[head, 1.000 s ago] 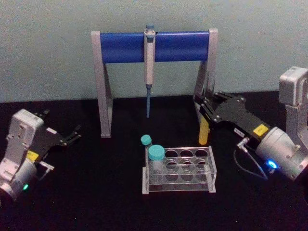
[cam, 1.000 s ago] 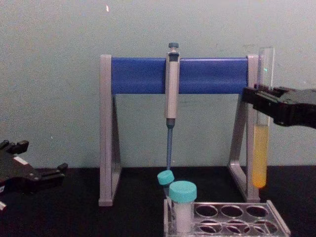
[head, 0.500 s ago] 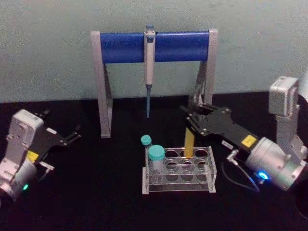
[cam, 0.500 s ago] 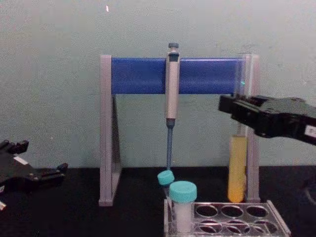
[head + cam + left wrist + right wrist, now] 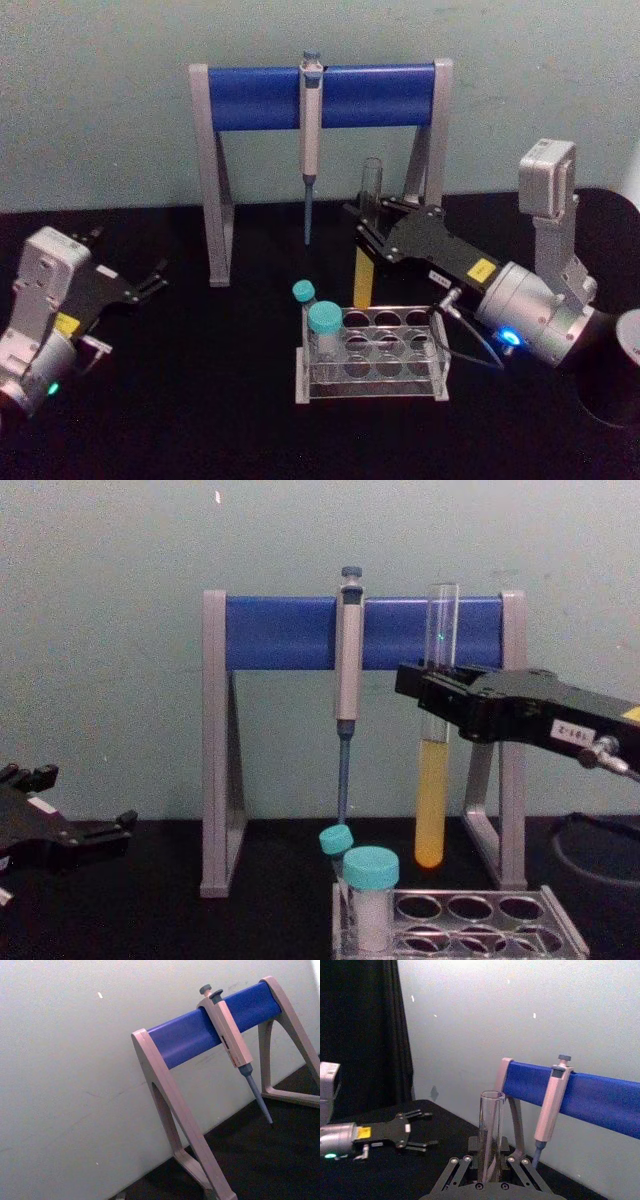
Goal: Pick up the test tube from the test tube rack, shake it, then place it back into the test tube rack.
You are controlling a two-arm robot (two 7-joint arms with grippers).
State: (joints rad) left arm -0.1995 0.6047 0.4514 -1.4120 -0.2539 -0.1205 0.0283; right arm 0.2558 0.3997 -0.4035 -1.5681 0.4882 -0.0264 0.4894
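Nothing legible is found; the print on the white label of the right gripper cannot be made out.

Soft, even light fills the pale wall before me. The black table stays dark, and a green glint marks the test tube.

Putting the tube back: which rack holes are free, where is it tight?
Free: test tube rack holes right of the teal-capped vials, and bare table between rack and parked left gripper. Tight: the vials' left column, near the test tube held by the right gripper.
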